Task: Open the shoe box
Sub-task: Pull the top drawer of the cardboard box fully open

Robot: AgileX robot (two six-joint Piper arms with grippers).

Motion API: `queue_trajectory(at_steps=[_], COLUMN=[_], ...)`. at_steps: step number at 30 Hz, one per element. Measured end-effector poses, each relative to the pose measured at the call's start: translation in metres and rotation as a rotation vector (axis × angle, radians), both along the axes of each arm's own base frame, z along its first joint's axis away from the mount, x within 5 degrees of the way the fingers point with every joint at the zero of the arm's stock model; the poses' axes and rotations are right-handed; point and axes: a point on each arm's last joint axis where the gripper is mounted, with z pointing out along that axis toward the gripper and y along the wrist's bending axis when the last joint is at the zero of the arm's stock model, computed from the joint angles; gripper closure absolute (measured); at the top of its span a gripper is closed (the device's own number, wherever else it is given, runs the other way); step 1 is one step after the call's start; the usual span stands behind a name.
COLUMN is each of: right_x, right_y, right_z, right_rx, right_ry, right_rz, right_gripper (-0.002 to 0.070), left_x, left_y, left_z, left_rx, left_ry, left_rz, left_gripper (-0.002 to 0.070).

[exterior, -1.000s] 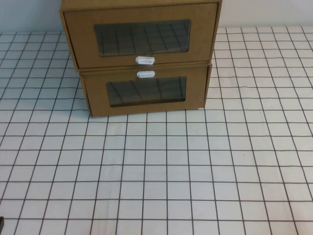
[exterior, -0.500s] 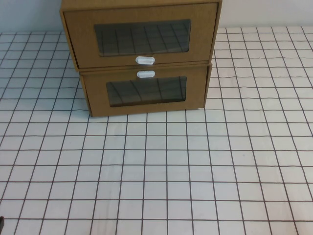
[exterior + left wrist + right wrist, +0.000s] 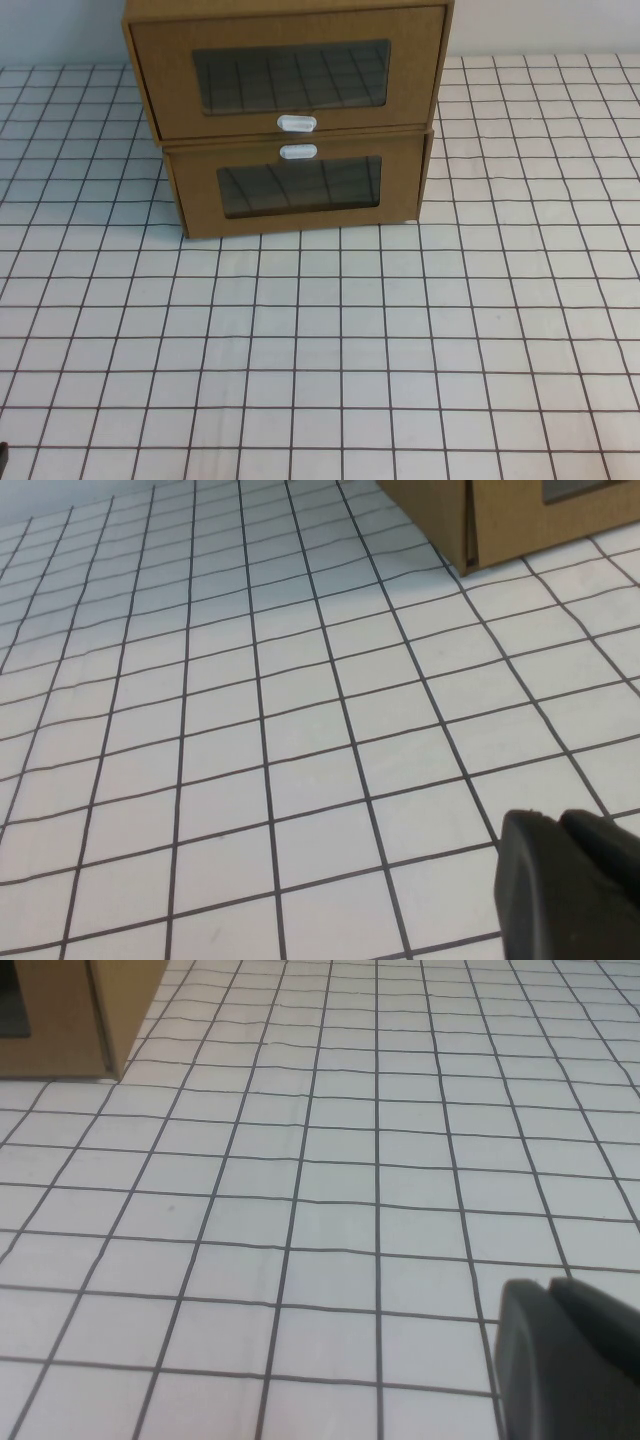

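Near left: left gripper (image 3: 560, 825), low over the table (image 3: 420, 340). Looks pressed together, though only its dark tips show at the edge of the wrist view. Pinches nothing, touches nothing. Well apart from the boxes, with bare grid squares between.

Far centre, a little to the left: two brown cardboard boxes, stacked. Top box (image 3: 290, 65) on bottom box (image 3: 300, 195), fronts facing the near side. Both closed. Dark window (image 3: 290, 77) in each front, mirroring the grid lines. White handle (image 3: 297, 123) at the lower edge of the top front. Second handle (image 3: 298, 151) at the upper edge of the bottom front, just below the first, close but apart.

Near right: right gripper (image 3: 550, 1295), low over the table. Pressed together and empty. Well apart from the bottom box, whose near right corner shows far off in the wrist view.
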Motion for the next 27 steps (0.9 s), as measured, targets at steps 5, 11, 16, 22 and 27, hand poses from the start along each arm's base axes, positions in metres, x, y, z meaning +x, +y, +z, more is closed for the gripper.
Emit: queue_trajectory(at_steps=[5,11,16,22,27], right_x=[0.0,0.0,0.0,0.0,0.0], right_y=[0.0,0.0,0.0,0.0,0.0], right_z=[0.0,0.0,0.0,0.0,0.0], right_rx=[0.0,0.0,0.0,0.0,0.0], right_ry=[0.0,0.0,0.0,0.0,0.0], right_rz=[0.0,0.0,0.0,0.0,0.0], right_gripper=[0.0689,0.0689,0.0689,0.0689,0.069], left_x=[0.0,0.001,0.002,0.003,0.004], left_y=[0.0,-0.001,-0.006,-0.007,-0.005], left_z=[0.0,0.002,0.011,0.022,0.028], left_rx=[0.0,-0.035,-0.341,-0.68,-0.739], left_ry=[0.0,-0.02,-0.072,-0.137,-0.201], left_rz=[0.0,0.001,0.026,0.056,0.072], left_gripper=[0.0677,0.0677,0.0677,0.0677,0.0677])
